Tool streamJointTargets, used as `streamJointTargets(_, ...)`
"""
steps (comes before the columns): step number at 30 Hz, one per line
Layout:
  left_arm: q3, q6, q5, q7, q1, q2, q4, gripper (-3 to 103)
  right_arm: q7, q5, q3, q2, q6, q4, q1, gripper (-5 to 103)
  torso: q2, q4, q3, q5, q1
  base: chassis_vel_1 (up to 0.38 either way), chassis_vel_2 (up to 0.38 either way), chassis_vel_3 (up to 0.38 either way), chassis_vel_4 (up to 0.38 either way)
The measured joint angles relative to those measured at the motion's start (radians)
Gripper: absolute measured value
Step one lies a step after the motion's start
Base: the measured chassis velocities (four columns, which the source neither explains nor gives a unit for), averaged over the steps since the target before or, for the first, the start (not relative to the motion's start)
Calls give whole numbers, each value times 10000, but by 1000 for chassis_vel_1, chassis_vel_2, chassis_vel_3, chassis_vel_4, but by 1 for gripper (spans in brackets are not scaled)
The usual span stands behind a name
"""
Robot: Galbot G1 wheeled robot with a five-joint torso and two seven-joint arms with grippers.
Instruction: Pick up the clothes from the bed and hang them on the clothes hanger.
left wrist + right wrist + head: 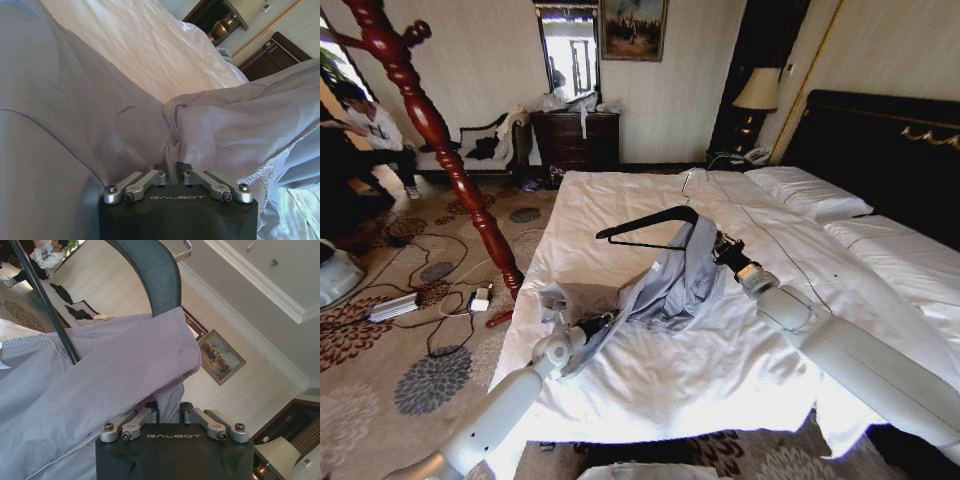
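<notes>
**Grey-blue jacket held up over the white bed**

Grey-blue and thin, the jacket (670,285) sits in the middle of the head view, partly lifted off the bed (650,370). One end of it hangs over the black hanger (645,225), which floats well above the bed near the centre of the frame. The rest of the jacket droops down and lies bunched on the wrinkled white duvet.

The right gripper (718,246) comes in from the lower right of the head view. It is up at the hanger's end, at the right side of the cloth. In the right wrist view its fingers (142,416) are pressed together, pinching the jacket (100,390) and, it seems, the hanger (152,270) that curves up from them. A thin black bar of the hanger runs across the cloth there.

The left gripper (610,320) comes in from the lower left of the head view. It touches the low part of the jacket near the bed. In the left wrist view its fingers (172,165) are closed on a gathered fold of the jacket (225,130).

A red-brown wooden coat stand (430,130) stands in the upper left of the head view, beside the bed on the patterned carpet (430,380).
</notes>
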Motion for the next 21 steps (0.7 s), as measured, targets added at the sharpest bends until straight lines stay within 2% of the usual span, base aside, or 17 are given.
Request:
streamJointTargets(2, 11, 0, 72, 12, 14, 1, -6, 3, 6, -2, 29, -1, 0, 0, -32, 18, 0, 0, 0, 0, 0, 0, 0, 0, 0)
streamJointTargets(5, 12, -5, 130, 11, 45, 7, -32, 0, 15, -7, 45, -5, 0, 7, -65, 18, 0, 0, 0, 0, 0, 0, 0, 0, 0)
streamJointTargets(13, -127, -36, 212, -19, 199, 180, -388, 0, 66, 0, 117, 3, -24, 24, -125, 18, -1, -1, 1, 0, 0, 0, 0, 0, 0)
streamJointTargets(21, -805, -69, 412, -49, 730, 1011, -1583, 0, 101, 76, 149, 115, -63, 14, -135, 18, -1, 0, 0, -2, 0, 0, 0, 0, 0)
